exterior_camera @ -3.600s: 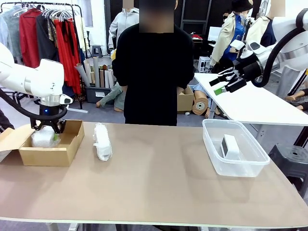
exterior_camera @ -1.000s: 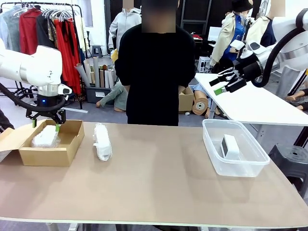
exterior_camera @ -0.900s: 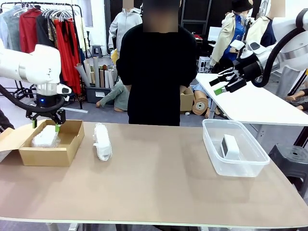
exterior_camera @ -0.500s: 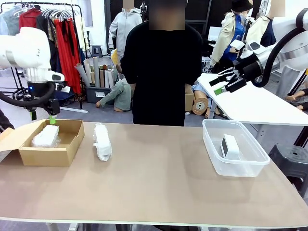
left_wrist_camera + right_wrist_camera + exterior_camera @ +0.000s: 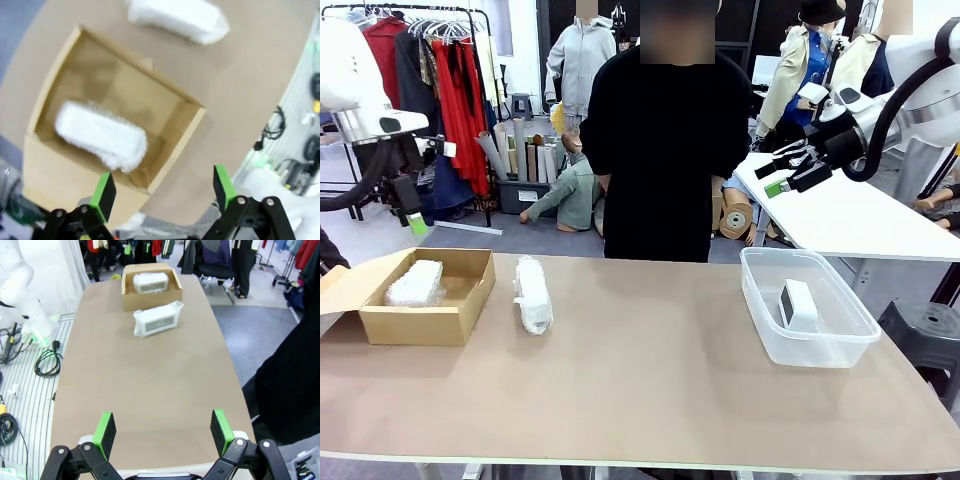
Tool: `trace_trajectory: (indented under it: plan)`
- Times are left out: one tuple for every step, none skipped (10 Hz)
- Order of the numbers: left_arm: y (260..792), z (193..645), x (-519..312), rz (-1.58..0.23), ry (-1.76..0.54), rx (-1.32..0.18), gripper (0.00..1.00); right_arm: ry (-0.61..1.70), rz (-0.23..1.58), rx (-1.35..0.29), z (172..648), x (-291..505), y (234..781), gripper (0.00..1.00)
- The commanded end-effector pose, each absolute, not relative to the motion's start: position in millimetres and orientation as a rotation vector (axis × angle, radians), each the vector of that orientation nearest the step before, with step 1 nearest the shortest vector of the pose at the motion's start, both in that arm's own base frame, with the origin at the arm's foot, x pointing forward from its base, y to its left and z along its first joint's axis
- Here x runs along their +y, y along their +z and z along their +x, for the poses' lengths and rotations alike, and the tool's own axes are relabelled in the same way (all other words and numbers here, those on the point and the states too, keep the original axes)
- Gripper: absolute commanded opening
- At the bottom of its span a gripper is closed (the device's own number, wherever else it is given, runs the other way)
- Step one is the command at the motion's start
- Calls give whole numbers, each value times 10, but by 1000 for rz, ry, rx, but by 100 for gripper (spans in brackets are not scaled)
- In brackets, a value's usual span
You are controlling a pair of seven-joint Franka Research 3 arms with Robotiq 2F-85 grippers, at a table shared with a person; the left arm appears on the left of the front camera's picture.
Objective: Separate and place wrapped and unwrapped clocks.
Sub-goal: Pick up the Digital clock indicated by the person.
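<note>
on the table (image 5: 650, 390) just right of the cardboard box (image 5: 415, 326) lies the 2nd wrapped bundle (image 5: 532, 293), so the left gripper (image 5: 164, 186) should probably drop over its middle and close gently across its narrow width. it and the right gripper (image 5: 782, 178) hang wide open and empty, up off the table; the other bundle (image 5: 415, 283) lies in the box, the bare clock (image 5: 797, 303) in the clear tub (image 5: 815, 353).
</note>
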State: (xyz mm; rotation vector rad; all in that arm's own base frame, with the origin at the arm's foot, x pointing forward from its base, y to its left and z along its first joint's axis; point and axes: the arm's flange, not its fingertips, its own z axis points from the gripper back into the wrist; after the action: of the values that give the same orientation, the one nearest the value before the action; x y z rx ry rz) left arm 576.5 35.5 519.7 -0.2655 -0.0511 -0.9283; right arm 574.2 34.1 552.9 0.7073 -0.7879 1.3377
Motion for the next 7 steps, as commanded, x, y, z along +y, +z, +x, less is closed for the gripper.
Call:
trace_trajectory:
  plan:
    - [5193, 5655, 373, -336, -1041, -195, 100, 1339, 703, -793, 5741, 344, 5551, 100]
    - [5209, 5624, 314, -333, -1109, -260, 100, 1339, 703, -793, 5741, 344, 5551, 100]
    - [5199, 5568, 230, -342, -1171, -379, 100, 1339, 703, -793, 5741, 344, 5551, 100]
    - [5217, 5517, 208, -328, -1170, -376, 100, 1339, 703, -793, 5741, 344, 5551, 100]
    - [5322, 5741, 261, -304, -1103, -270, 100, 1339, 703, -793, 5741, 344, 5551, 100]
    - [5322, 5741, 261, -304, -1103, -270, 100, 1339, 703, -793, 5741, 344, 5551, 100]
    - [5322, 5741, 261, -304, -1103, -270, 100, 1339, 703, -793, 5741, 344, 5551, 100]
